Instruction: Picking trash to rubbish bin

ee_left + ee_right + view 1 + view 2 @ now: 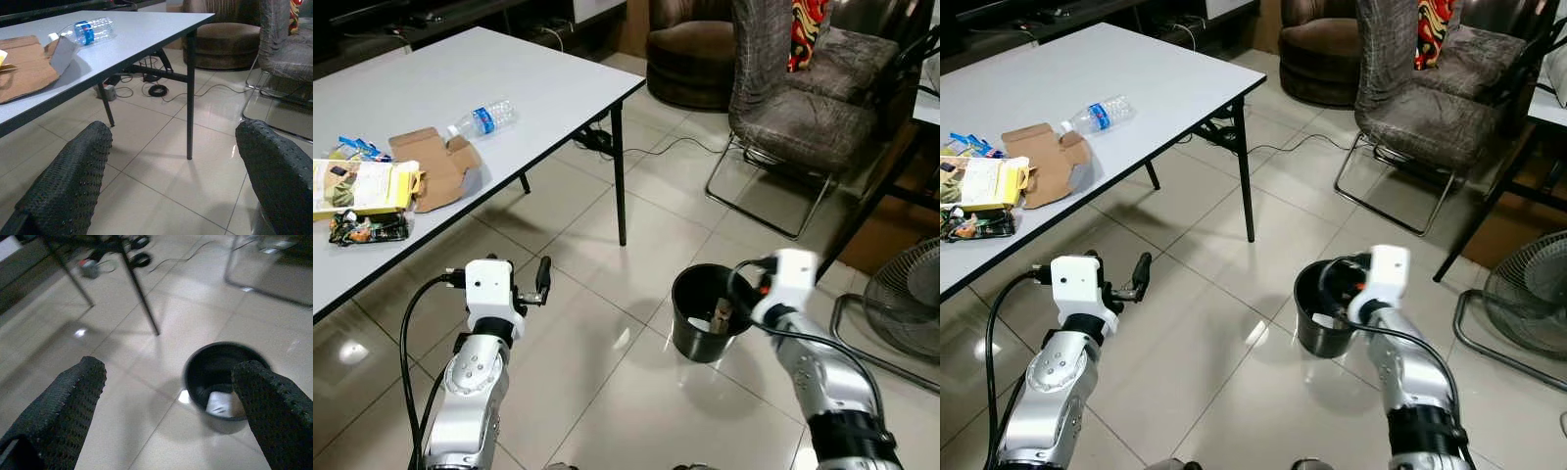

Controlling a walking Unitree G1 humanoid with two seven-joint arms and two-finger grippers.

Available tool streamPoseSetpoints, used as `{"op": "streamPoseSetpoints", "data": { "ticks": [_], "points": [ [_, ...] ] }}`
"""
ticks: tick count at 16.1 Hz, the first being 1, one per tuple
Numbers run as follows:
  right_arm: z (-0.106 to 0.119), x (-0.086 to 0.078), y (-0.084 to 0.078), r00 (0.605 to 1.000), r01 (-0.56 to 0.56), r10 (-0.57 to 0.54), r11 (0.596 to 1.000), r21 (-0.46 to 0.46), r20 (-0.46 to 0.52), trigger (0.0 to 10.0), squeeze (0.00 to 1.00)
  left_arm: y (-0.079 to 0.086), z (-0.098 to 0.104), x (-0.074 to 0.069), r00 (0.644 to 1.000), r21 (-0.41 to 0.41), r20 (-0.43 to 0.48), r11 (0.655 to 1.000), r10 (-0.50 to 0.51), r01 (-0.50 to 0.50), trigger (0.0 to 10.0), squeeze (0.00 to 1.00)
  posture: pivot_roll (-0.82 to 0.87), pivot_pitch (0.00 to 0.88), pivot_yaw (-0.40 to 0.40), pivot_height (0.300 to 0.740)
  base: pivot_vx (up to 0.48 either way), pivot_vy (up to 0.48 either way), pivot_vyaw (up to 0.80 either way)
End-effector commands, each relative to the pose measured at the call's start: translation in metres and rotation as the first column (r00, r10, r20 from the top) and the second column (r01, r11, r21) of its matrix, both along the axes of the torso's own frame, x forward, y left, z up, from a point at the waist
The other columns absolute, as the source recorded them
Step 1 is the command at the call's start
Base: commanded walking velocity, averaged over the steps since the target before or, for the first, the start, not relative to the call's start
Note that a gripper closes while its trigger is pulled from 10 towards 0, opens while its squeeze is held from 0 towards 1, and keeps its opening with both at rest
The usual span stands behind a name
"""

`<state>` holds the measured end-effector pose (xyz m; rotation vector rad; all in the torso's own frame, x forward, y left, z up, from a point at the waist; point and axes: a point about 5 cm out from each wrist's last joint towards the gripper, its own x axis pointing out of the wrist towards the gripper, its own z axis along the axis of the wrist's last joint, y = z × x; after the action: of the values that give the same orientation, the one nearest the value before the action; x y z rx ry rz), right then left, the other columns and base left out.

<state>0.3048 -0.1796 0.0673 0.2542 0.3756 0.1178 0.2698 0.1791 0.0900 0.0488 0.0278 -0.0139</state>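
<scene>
Trash sits in two places: a few pieces already in the black rubbish bin (pixel 710 313) on the tiled floor, the rest on the white table (pixel 558 88) along its near long edge. On the table: a clear plastic bottle (pixel 481 118) with a blue label lying on its side, inward from the edge; a flattened brown cardboard piece (pixel 435 166) just beside it toward the edge; a yellow-and-white package (pixel 364 186) touching the cardboard; a dark snack wrapper (pixel 367 228) nearest the edge; a small blue wrapper (pixel 357 147) behind the package.

Right gripper (pixel 171 396) hangs by the bin's rim, fingers spread wide, nothing between them; through them the bin shows a pale scrap (pixel 219 403) at its bottom. Left gripper (pixel 181 166) is raised just above table height, also spread and empty, facing the table leg (pixel 190 93) and the bottle and cardboard.

Step judged: a drop into the bin looks finished, and the next pick is not yet begun. Next move likely calls for turning toward the table, raising an arm over the near edge and closing on one item; the bottle may roll, and the flat cardboard offers little to pinch.
</scene>
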Motion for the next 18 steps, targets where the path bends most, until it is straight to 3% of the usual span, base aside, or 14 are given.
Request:
{"op": "streamPoseSetpoints", "data": {
  "ticks": [1, 3, 4, 6, 9, 12, 18],
  "points": [
    [0.010, 0.009, 0.004, 0.999, -0.033, 0.031, 0.998, 0.061, 0.027, 10.0, 0.00, 0.000, 0.001, 0.001, 1.000, -0.001, 0.008, 1.000, 0.006, -0.006, 10.0, 0.00, -0.10, 0.068, 0.038, 0.740, 0.000, 0.000, 0.00],
    [0.019, 0.017, 0.003, 0.996, 0.025, -0.020, 0.998, -0.055, 0.090, 10.0, 0.00, 0.002, 0.001, 0.000, 1.000, -0.007, 0.011, 1.000, 0.019, -0.019, 10.0, 0.00, -0.10, 0.071, 0.033, 0.740, 0.000, 0.000, 0.00],
    [0.021, 0.017, 0.004, 0.995, 0.012, 0.001, 0.991, -0.131, 0.103, 10.0, 0.00, 0.003, 0.001, -0.001, 0.999, -0.006, 0.011, 1.000, 0.031, -0.031, 10.0, 0.00, -0.10, 0.076, 0.030, 0.740, 0.000, 0.000, 0.00],
    [0.019, 0.011, 0.006, 0.994, -0.044, 0.061, 0.982, -0.186, 0.087, 10.0, 0.00, 0.007, 0.006, -0.002, 0.996, 0.008, 0.029, 0.996, 0.085, -0.085, 10.0, 0.00, -0.10, 0.088, 0.034, 0.740, 0.000, 0.000, 0.00],
    [0.036, 0.014, 0.015, 0.961, -0.147, 0.201, 0.954, -0.262, 0.193, 10.0, 0.00, 0.005, 0.019, 0.001, 0.994, -0.009, 0.061, 0.996, 0.094, -0.094, 10.0, 0.00, -0.09, 0.097, 0.035, 0.740, 0.000, 0.000, 0.27],
    [0.046, 0.021, 0.026, 0.957, -0.104, 0.164, 0.964, -0.247, 0.240, 10.0, 0.00, 0.005, 0.023, 0.003, 0.992, -0.019, 0.065, 0.995, 0.104, -0.103, 10.0, 0.00, -0.08, 0.102, 0.028, 0.740, 0.000, 0.000, 0.80],
    [0.038, 0.016, 0.033, 0.962, -0.065, 0.123, 0.970, -0.236, 0.242, 10.0, 0.00, 0.014, 0.014, -0.004, 0.989, 0.006, 0.021, 0.989, 0.149, -0.149, 10.0, 0.00, -0.08, 0.105, 0.033, 0.740, 0.000, 0.000, 0.80]
  ]
}}
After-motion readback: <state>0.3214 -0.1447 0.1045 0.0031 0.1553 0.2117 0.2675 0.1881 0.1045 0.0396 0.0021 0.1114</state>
